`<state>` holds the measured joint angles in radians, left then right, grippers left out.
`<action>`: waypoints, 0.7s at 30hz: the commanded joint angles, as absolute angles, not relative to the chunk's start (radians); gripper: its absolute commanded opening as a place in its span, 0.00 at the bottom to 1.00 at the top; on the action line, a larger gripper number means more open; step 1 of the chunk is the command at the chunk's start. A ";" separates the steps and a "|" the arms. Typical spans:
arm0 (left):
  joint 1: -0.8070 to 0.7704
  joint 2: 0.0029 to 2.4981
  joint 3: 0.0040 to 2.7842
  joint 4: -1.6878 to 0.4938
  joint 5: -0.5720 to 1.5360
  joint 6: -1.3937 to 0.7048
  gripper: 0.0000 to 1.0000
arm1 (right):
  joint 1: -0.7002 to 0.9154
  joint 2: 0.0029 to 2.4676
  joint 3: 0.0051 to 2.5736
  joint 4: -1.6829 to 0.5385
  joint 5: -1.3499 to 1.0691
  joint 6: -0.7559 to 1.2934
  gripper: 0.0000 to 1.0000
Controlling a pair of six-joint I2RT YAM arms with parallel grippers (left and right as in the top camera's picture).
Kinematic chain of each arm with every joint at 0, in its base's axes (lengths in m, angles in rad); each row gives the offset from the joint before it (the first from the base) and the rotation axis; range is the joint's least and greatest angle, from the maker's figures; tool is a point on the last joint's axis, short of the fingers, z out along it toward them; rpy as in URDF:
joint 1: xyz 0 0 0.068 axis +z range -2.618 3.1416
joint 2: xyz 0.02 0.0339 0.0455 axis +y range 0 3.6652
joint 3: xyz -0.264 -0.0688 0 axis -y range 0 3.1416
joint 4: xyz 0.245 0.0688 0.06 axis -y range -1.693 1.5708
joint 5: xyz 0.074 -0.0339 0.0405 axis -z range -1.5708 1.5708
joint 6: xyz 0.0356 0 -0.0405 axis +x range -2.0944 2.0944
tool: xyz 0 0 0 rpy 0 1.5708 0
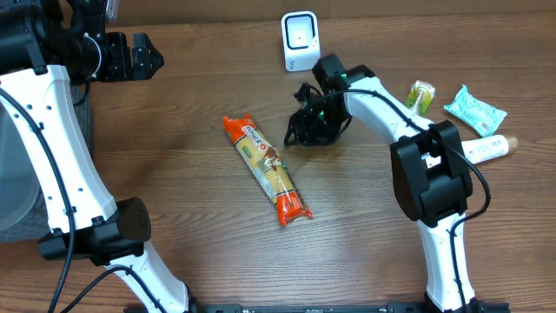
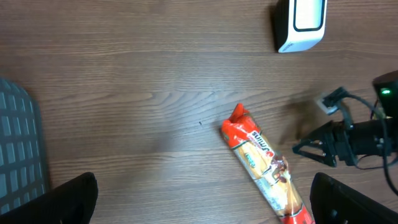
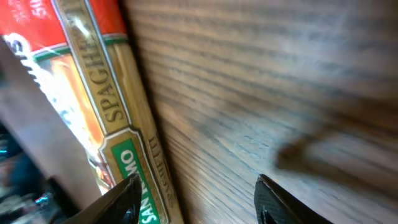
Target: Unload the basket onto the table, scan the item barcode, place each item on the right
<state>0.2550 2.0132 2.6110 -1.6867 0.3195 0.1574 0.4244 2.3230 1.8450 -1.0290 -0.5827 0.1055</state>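
The item is a long spaghetti pack (image 1: 267,169) with orange ends, lying flat at mid-table. It also shows in the left wrist view as the pack (image 2: 264,165) and close up in the right wrist view as the pack (image 3: 102,99). The white scanner (image 1: 300,41) stands at the table's far edge. My right gripper (image 1: 300,130) sits low just right of the pack's upper half. It is open, its fingers (image 3: 121,199) apart over bare wood, the left one beside the pack. My left gripper (image 1: 143,56) hovers open at the far left, holding nothing.
A yellow-green packet (image 1: 420,96), a teal packet (image 1: 474,109) and a white tube (image 1: 486,148) lie at the right edge. A grey basket (image 2: 18,149) stands at the left. The right arm's black cables bunch between scanner and pack.
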 commanded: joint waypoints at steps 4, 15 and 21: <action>0.248 2.024 2.613 -1.687 0.333 0.160 0.99 | 0.562 2.154 1.934 -1.039 -0.247 0.043 0.63; 0.248 2.024 2.613 -1.687 0.333 0.160 1.00 | 0.902 2.236 1.928 -0.928 0.328 0.043 0.78; 0.248 2.024 2.613 -1.687 0.333 0.160 1.00 | 0.929 2.337 1.928 -0.902 0.437 0.010 0.78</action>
<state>0.2550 2.0132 2.6110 -1.6863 0.3195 0.1574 0.9554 2.2868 1.9232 -0.9073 0.3000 0.0322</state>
